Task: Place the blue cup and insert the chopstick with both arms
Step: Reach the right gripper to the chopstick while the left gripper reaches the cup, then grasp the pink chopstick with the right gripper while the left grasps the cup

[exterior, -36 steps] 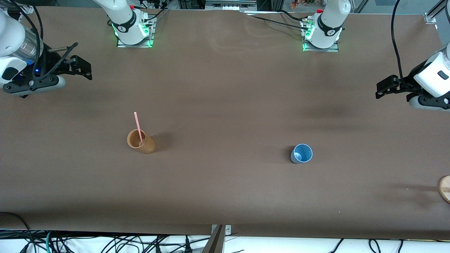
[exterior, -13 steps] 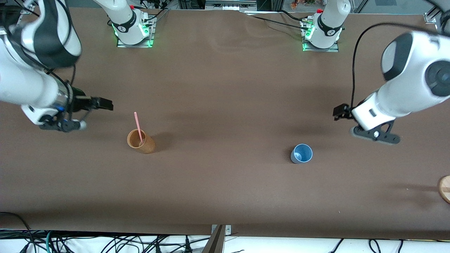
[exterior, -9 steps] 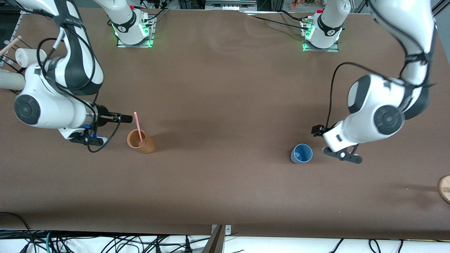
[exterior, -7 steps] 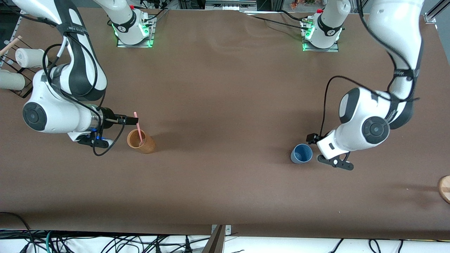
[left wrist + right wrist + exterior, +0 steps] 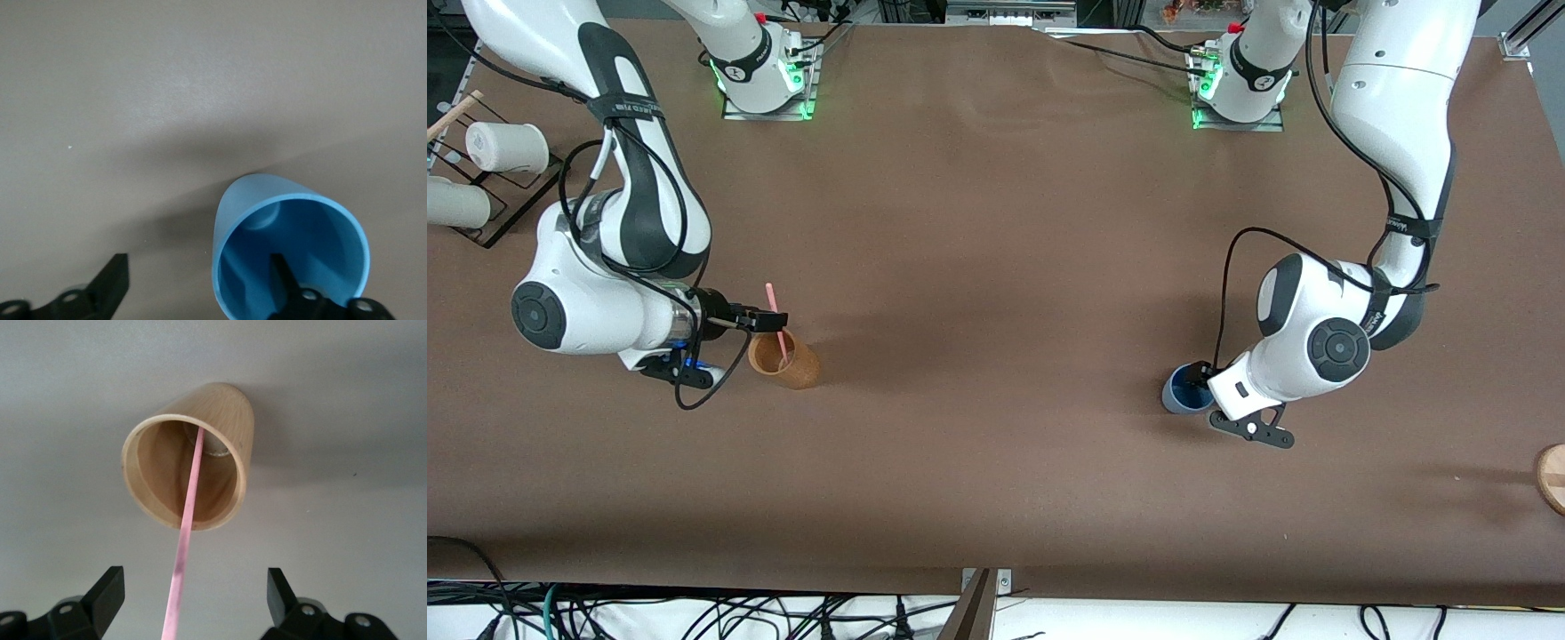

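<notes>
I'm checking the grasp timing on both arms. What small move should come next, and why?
Probably close both sets of jaws. The left gripper straddles the blue cup wall, one finger inside the rim and one outside. The right gripper stands open with the chopstick, which leans in the brown cup, between its fingers. Neither thing is gripped yet.

No legible text, label, brand, number or sign appears in any view. Small dark markings sit on the white arm links near each base (image 5: 747, 67) and on the dark band of the right arm's forearm (image 5: 627, 107), at roughly 10 o'clock in the front view, but their characters cannot be read.
</notes>
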